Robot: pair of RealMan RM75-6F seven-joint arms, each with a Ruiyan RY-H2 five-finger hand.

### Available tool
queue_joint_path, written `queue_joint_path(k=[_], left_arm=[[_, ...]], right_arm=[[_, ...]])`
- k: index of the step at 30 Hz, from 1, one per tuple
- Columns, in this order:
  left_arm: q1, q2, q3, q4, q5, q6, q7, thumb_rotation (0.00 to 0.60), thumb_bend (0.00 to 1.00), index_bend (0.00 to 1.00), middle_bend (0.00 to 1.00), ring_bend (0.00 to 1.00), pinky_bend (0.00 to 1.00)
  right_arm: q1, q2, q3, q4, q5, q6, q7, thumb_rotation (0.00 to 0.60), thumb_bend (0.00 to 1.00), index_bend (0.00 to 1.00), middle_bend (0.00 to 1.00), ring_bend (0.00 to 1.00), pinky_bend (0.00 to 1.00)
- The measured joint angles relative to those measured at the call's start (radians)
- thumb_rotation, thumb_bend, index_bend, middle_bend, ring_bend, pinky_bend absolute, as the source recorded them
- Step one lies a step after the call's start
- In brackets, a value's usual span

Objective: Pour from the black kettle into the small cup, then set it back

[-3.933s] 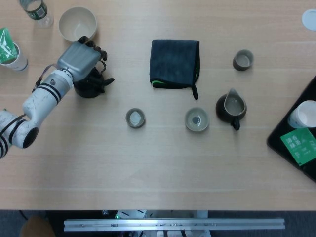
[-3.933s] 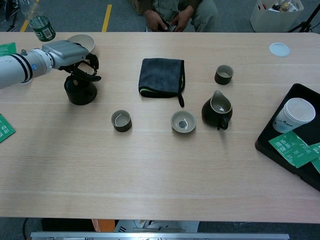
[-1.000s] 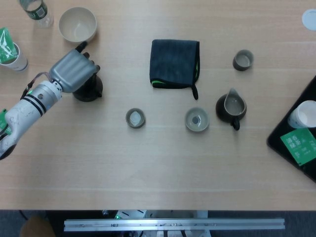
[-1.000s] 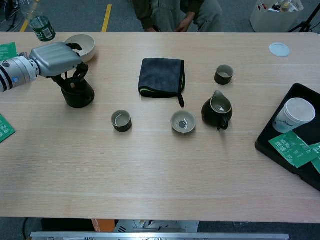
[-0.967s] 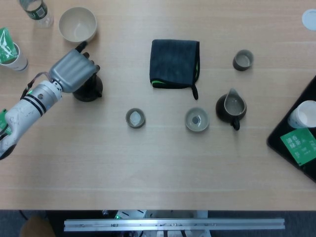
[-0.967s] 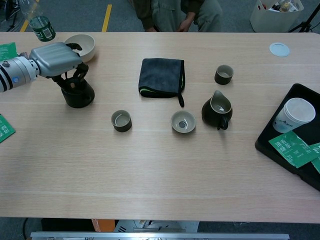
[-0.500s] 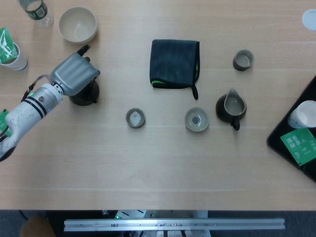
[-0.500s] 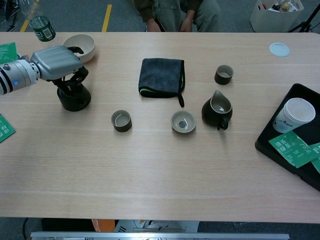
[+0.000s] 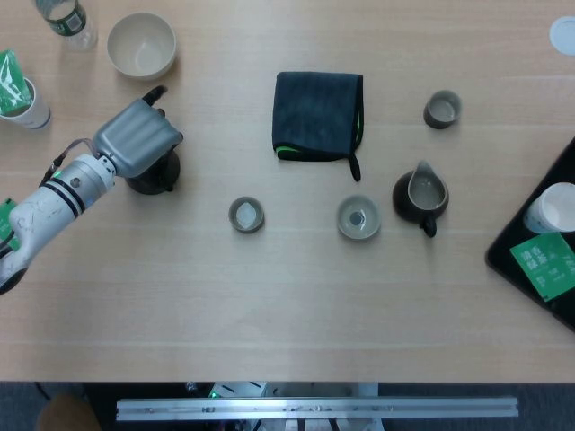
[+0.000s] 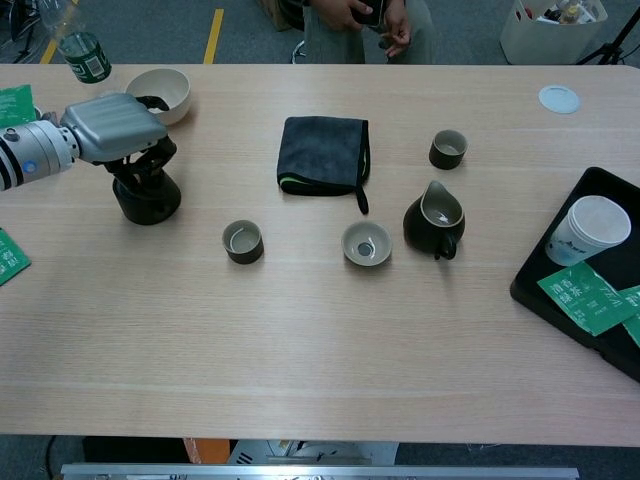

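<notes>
The black kettle [image 9: 153, 174] [image 10: 148, 198] is at the table's left, mostly under my left hand [image 9: 136, 141] [image 10: 113, 125]. The hand's fingers curl down over the kettle's top and grip it. Whether the kettle's base touches the table I cannot tell. A small cup [image 9: 246, 215] [image 10: 242, 241] stands to the kettle's right, nearer the front edge. A second small cup [image 9: 358, 217] [image 10: 366, 243] sits further right, and a third [image 9: 442, 109] [image 10: 447, 149] is at the back right. My right hand is in neither view.
A dark folded cloth [image 9: 318, 115] lies at mid-table. A dark pitcher [image 9: 420, 197] stands right of the cups. A pale bowl [image 9: 141, 43], a bottle [image 9: 65, 20] and a paper cup [image 9: 22, 99] crowd the back left. A black tray [image 9: 539, 242] holds the right edge.
My left hand has closed over the kettle and drawn it a little to the left and toward the table's front. The cups, pitcher and cloth have not moved.
</notes>
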Motion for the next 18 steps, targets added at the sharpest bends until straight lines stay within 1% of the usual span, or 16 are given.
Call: queue_joint_path(k=[8,13,18], left_arm=[[0.001,-0.003,0.007,0.005,0.006,0.001,-0.014,0.380,0.19,0.68,0.74,0.55,0.11],[0.001,-0.007,0.012,0.015,0.009,-0.003,-0.024,0.424,0.19,0.71,0.78,0.58,0.11],[0.002,-0.014,0.016,0.032,0.010,-0.005,-0.036,0.436,0.19,0.75,0.83,0.63,0.11]], right_arm=[[-0.002,0.001,0.000,-0.001,0.001,0.002,0.001,0.600,0.00,0.36,0.39,0.23,0.23],[-0.002,0.001,0.002,-0.002,0.003,0.001,0.000,0.600,0.00,0.36,0.39,0.23,0.23],[-0.002,0.002,0.003,-0.004,0.006,0.001,-0.002,0.600,0.00,0.36,0.39,0.23,0.23]])
